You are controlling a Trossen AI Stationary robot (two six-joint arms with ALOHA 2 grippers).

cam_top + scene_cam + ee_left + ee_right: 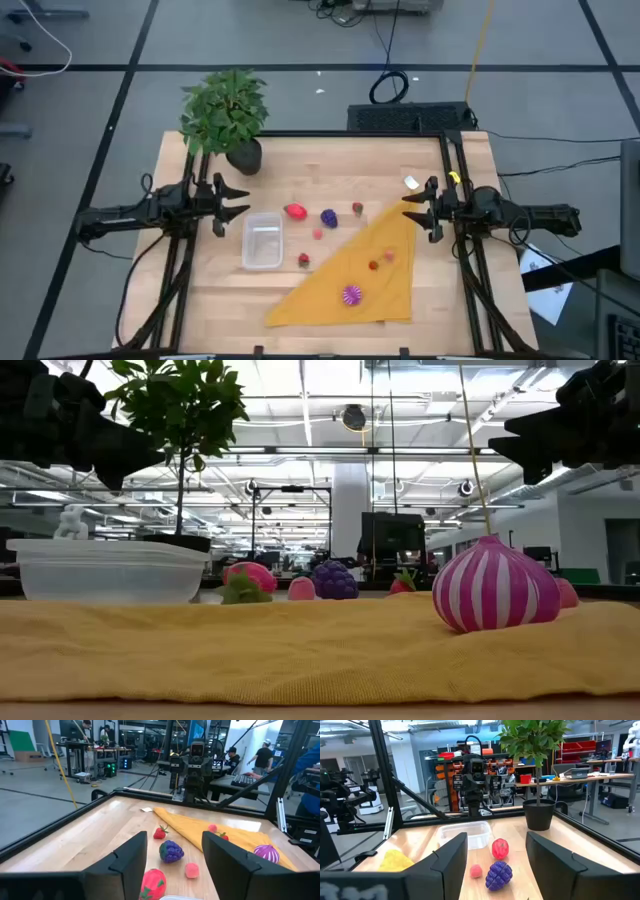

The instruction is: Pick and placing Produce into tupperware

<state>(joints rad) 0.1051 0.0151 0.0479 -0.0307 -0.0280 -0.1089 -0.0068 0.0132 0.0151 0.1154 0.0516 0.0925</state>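
Eight produce pieces (329, 217) — one tupperware (262, 242)

Potted plant (226, 112) crowds far-left corner; centre open.

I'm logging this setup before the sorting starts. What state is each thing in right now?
tupperware: upright, lidless, empty.
left gripper: open, holding nothing, raised beside the table's left edge.
right gripper: open, holding nothing, raised at the right edge.
yellow cloth: spread flat, three pieces of produce on it.
purple striped ball: lying on the cloth.
potted plant: upright at a back corner.
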